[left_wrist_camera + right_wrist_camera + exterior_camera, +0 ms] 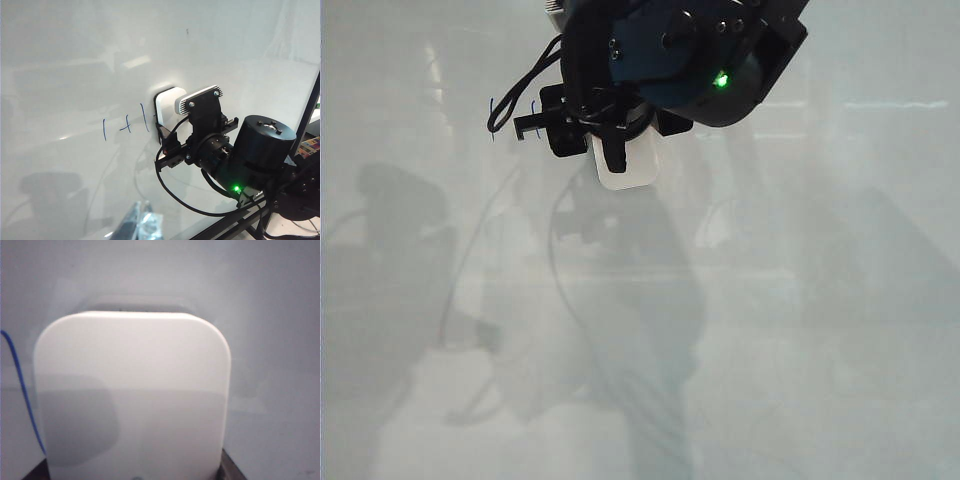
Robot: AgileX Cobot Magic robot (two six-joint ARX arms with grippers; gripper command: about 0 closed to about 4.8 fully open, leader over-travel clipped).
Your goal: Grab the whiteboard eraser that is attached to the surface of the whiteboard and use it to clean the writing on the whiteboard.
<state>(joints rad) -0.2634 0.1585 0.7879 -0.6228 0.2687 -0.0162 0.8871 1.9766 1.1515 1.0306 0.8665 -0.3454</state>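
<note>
- Right now the right gripper [620, 150] is pressed up against the whiteboard [800, 300], black fingers [167, 145] clamped on the whiteboard eraser [632, 165]
- whiteboard eraser sits between the jaws, white rounded back sticking out past the fingertips, dark underside flat on the board in the left wrist view [167, 105]
- right wrist view: eraser [132, 395] fills most of the frame directly ahead of the claw, dark jaw edges just showing at its two near corners
- the writing [125, 126] lies just beside the gripper on the board: blue stroke, plus, another stroke, the last one touching the eraser's edge
- one blue line [22, 390] runs right alongside the eraser, close to the claw
- exterior view: only small blue marks [492, 118] show next to the gripper's outer side, rest hidden behind the arm
- left gripper: only a blurry bit [137, 225] in its own wrist view, well apart from the eraser, fingers together, holding nothing
</note>
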